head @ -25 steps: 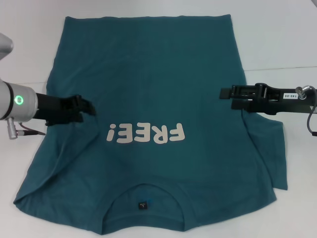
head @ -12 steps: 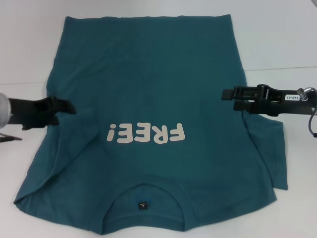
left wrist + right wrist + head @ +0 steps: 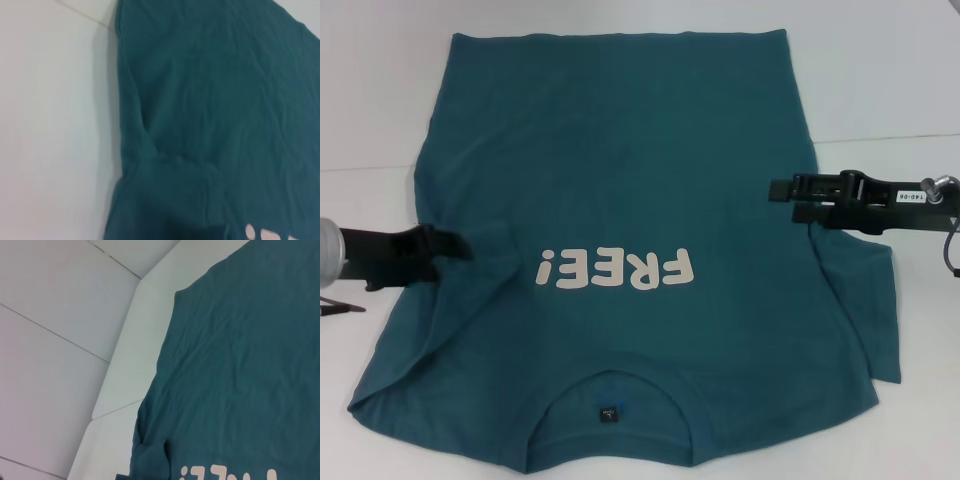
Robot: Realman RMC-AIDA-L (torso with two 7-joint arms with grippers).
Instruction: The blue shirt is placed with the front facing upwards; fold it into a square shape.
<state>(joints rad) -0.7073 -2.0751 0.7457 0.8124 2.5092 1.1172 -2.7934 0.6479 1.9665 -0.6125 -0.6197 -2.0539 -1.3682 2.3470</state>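
Note:
The blue shirt [image 3: 620, 150] lies spread face up on the white table [image 3: 880, 70], with its neck and dark label [image 3: 608, 413] nearest me and the pale "FREE!" lettering [image 3: 615, 270] across the chest. My left gripper [image 3: 460, 246] is at the shirt's left edge by the sleeve, where the cloth is creased. My right gripper [image 3: 782, 195] is at the shirt's right edge, just above the right sleeve [image 3: 865, 300]. The left wrist view shows the shirt's left side [image 3: 215, 100]. The right wrist view shows the shirt's body [image 3: 240, 355].
The table has a seam line [image 3: 890, 137] running off to the right, and bare white surface on both sides of the shirt. A dark cable end [image 3: 340, 306] lies at the left edge. White wall panels [image 3: 60, 315] stand behind the table.
My left gripper has pulled back from over the chest to the shirt's left edge, then shifted slightly nearer to me. The right gripper has stayed still.

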